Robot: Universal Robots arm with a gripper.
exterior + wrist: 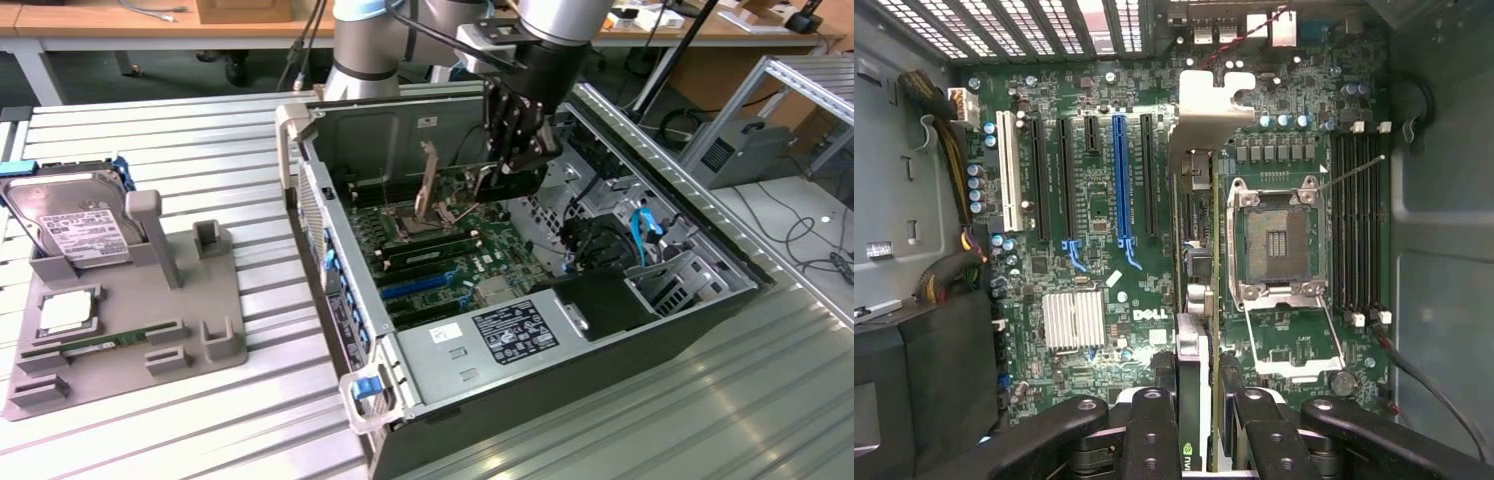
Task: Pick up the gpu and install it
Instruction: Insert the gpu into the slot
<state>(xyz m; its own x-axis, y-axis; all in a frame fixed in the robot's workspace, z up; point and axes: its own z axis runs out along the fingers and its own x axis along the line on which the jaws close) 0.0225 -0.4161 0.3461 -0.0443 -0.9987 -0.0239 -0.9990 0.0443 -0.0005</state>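
Note:
My gripper (515, 150) reaches down into the open computer case (350, 330) and is shut on the gpu (523, 182), a thin dark card hanging edge-down above the motherboard. In the wrist view the gpu (1194, 300) shows edge-on, running from between my black fingers (1154, 430) to its silvery end bracket (1219, 110) near the case's rear wall. It hovers between the row of expansion slots, one of them blue (1120, 180), and the open CPU socket (1279, 240). The card is held clear of the board.
A grey fixture (127, 330) at the exterior view's left holds a silver hard drive (67, 220) and a small square chip (64, 312). Inside the case are memory slots (1359, 230), a heatsink (1074, 320) and cable bundles (949, 160). The gpu's upright end bracket stands beside my gripper.

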